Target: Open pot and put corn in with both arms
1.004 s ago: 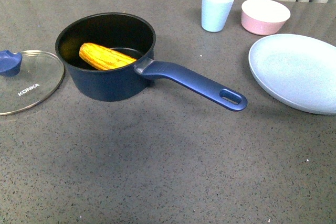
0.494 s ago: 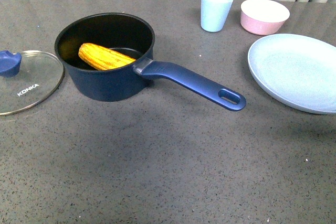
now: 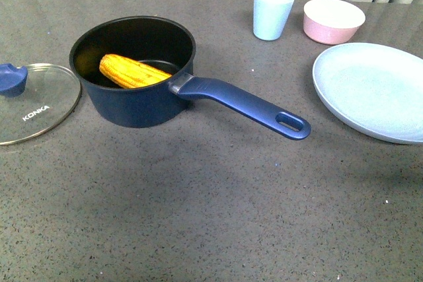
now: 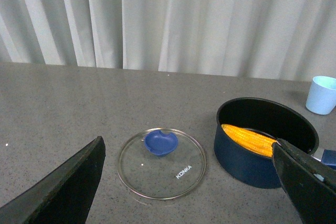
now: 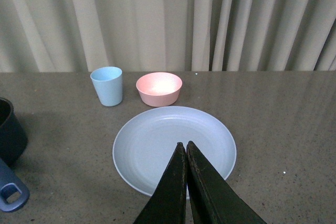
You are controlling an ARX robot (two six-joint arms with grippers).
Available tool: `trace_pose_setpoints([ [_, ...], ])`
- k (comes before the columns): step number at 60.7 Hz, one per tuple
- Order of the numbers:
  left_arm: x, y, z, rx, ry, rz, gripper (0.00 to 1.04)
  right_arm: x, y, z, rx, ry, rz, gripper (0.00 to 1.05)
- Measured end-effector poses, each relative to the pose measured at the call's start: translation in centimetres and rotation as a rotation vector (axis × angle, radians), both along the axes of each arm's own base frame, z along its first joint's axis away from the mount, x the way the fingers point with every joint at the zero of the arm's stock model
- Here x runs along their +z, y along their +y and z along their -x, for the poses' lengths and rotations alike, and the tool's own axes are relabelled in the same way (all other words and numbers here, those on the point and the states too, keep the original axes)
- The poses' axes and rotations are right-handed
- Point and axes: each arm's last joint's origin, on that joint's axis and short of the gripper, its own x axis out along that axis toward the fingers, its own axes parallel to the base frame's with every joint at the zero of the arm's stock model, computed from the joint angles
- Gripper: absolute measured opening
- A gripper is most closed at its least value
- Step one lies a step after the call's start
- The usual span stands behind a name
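The navy-blue pot (image 3: 132, 107) stands uncovered at the table's left, its long handle (image 3: 244, 105) pointing right and toward me. The yellow corn (image 3: 134, 72) lies inside it, leaning on the black inner wall. The glass lid (image 3: 33, 104) with a blue knob lies flat on the table left of the pot. Neither arm shows in the front view. My left gripper (image 4: 188, 142) hangs open above the table, with the lid (image 4: 161, 163) between its fingers and the pot (image 4: 252, 166) with the corn (image 4: 249, 138) beside one finger. My right gripper (image 5: 184, 144) is shut on nothing, above the plate (image 5: 157, 140).
A pale blue cup (image 3: 272, 11) and a pink bowl (image 3: 334, 20) stand at the back right. A large pale blue plate (image 3: 373, 90) lies at the right edge. Curtains hang behind the table. The pot handle's end (image 5: 10, 192) shows in the right wrist view.
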Motion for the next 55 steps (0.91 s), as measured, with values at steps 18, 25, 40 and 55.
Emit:
trace_pose_setpoints([
  [18, 0.0, 0.0, 0.0, 0.000, 0.000, 0.000, 0.96, 0.0, 0.0, 0.6, 0.000, -0.001, 0.000, 0.02],
  [25, 0.0, 0.0, 0.0, 0.000, 0.000, 0.000, 0.96, -0.1, 0.0, 0.9, 0.000, 0.000, 0.000, 0.02],
  [40, 0.0, 0.0, 0.0, 0.000, 0.000, 0.000, 0.96, -0.3, 0.0, 2.0, 0.000, 0.006, 0.000, 0.02],
  [55, 0.0, 0.0, 0.0, 0.000, 0.000, 0.000, 0.96, -0.3, 0.0, 2.1, 0.000, 0.005, 0.000, 0.18],
])
